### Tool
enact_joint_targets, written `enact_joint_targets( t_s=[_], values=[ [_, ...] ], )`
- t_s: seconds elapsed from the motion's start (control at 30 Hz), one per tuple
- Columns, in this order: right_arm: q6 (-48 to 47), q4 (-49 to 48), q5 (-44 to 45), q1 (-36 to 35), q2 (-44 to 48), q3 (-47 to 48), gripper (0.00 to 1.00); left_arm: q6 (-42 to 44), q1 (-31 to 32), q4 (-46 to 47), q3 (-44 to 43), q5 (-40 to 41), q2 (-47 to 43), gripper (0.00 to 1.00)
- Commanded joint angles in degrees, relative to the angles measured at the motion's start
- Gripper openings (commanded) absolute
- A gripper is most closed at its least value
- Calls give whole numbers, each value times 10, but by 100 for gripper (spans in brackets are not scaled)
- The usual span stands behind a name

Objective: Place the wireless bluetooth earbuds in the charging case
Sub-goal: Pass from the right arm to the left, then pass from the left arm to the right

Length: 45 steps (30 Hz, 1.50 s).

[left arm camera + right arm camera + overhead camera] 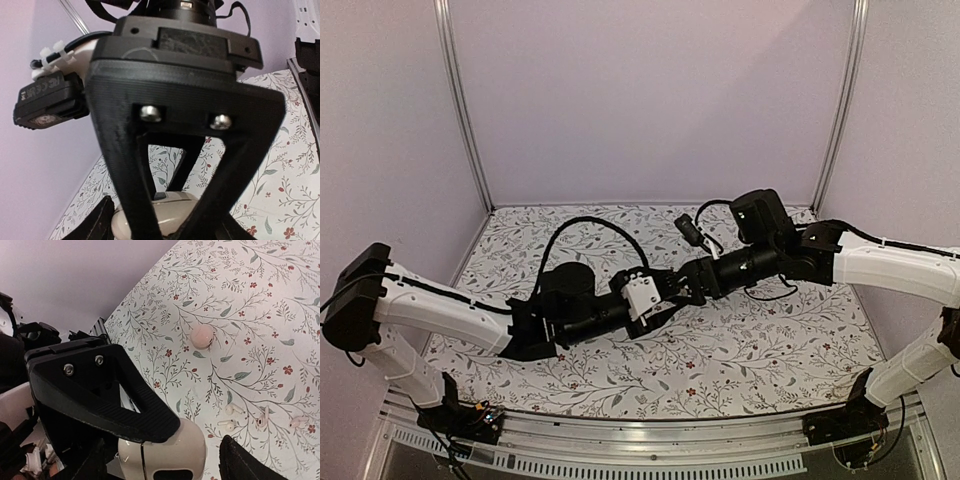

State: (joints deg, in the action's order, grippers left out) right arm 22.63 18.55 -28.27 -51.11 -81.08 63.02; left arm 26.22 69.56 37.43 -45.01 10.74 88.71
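Two pincers, apparent handover: left pincer [660, 300] clamps case [170, 455]; right pincer [688, 290], jaws apart, flanks it. Next, probably: right pincer closes on case again as left opens.

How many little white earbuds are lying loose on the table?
4, right wrist view: an upper earbud and lower earbud close together, a third earbud to their right, a fourth earbud near the frame edge. Others may be hidden.

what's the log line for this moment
left tool: touching cream rounded plastic charging case | right tool: open around it | small white plastic earbuds: on floral table
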Motion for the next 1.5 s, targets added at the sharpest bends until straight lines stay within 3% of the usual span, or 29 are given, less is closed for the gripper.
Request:
enact_joint_targets(
  t_s=[0.0,0.1,0.23,0.53,0.73,0.83,1.47],
  values=[
    [3,-36,-29,3,14,-3,86,-6,1,25,12,-22,-37,43],
    [19,-84,-90,33,32,-21,93,-7,3,31,16,-34,-60,42],
    [63,-197,-194,79,65,-69,94,-8,4,47,28,-59,-107,43],
    [199,-455,-347,95,98,-116,85,29,29,54,20,-87,-179,43],
    [387,-663,-401,95,73,-150,79,65,51,52,12,-89,-189,43],
    [423,-682,-408,92,63,-150,76,71,61,54,6,-92,-186,43],
    [442,-678,-427,32,12,-106,59,126,89,58,-22,-101,-134,42]
  ],
)
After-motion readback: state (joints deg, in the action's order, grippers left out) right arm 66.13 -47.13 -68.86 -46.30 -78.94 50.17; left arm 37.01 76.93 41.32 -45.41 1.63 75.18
